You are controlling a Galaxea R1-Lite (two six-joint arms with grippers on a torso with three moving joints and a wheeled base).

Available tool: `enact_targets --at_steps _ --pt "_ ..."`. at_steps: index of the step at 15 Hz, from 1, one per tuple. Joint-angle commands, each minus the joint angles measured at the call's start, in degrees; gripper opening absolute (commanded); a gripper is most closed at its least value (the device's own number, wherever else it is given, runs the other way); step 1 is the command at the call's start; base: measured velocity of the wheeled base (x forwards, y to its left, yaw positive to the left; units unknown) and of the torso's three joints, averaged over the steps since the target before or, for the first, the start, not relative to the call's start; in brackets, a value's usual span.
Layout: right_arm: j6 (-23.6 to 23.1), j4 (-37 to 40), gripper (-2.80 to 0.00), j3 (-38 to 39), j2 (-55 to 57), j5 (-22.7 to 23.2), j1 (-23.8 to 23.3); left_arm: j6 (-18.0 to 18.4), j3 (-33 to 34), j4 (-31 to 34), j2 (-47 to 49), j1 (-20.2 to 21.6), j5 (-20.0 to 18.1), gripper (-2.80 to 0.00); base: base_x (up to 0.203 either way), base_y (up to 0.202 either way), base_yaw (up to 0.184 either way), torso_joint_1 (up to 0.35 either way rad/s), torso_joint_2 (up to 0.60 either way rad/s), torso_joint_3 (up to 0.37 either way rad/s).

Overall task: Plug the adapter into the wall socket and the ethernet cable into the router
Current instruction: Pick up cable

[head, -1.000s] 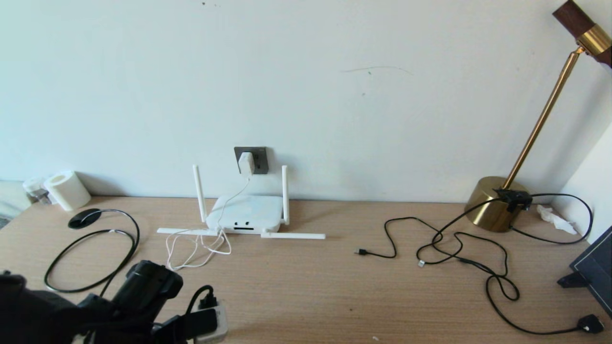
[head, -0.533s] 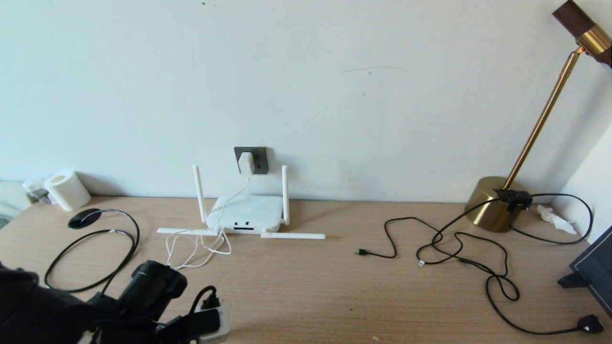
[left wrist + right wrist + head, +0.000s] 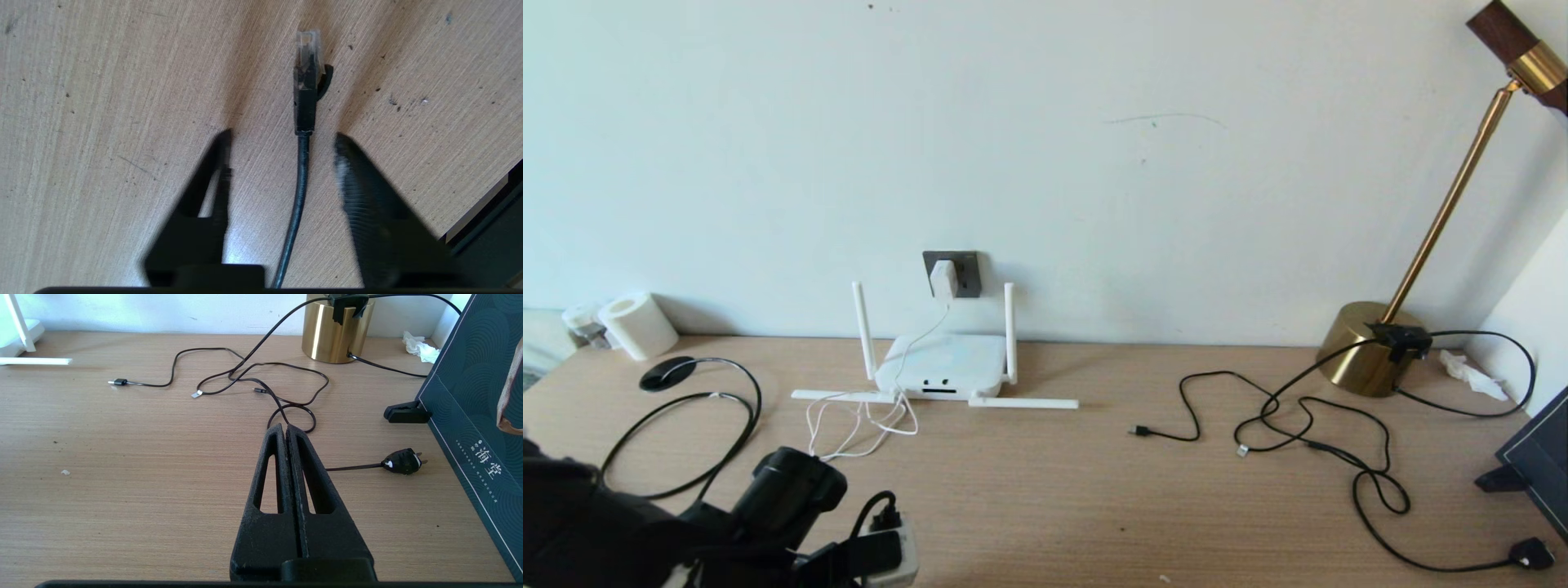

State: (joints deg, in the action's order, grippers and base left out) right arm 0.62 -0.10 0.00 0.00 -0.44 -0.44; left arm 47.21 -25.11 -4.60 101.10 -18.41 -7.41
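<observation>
Your left end effector (image 3: 282, 141) hangs wide open and empty over the ethernet cable (image 3: 300, 179) lying on the table (image 3: 102, 122) between its fingers, connector just beyond the tips; close too far back and the plug may droop, missing the router (image 3: 943, 367).

The left arm (image 3: 645, 531) runs off the head view's bottom-left corner, and its gripper can't be seen there (hidden under the arm's own bulk). A white block (image 3: 894, 559) w/ a black plug sits half behind that arm and is cut by the bottom edge. The ethernet cable (image 3: 300, 179) leaves the left wrist view at the bottom, btwn the blurred fingers (image 3: 359, 196). The wall socket (image 3: 960, 273) is partly covered by the adapter (image 3: 943, 280); pin holes too small to tell. Router (image 3: 941, 367) ports: just dark specks. Lamp (image 3: 1445, 220) head cut off top right; dark box (image 3: 1539, 461) cut by the right edge.
</observation>
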Motion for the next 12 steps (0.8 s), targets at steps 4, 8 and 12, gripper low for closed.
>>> enact_targets --at_steps 4,8,12 --pt "-0.01 -0.05 -2.8 0.0 0.08 0.0 0.0 0.25 2.08 0.03 0.07 -0.05 -0.06 -2.8 0.0 0.0 0.0 0.0 0.0 0.0" --pt "-0.01 0.0 -2.8 0.0 0.0 0.0 0.0 0.45 1.47 -0.03 -5.31 -0.49 -0.01 -2.8 0.0 0.0 0.0 0.0 0.0 0.0" --pt "-0.01 0.01 -2.8 0.0 0.09 0.0 0.0 0.67 -4.76 -0.38 -18.33 -3.08 0.81 -2.8 0.0 0.0 0.0 0.0 0.0 0.0"
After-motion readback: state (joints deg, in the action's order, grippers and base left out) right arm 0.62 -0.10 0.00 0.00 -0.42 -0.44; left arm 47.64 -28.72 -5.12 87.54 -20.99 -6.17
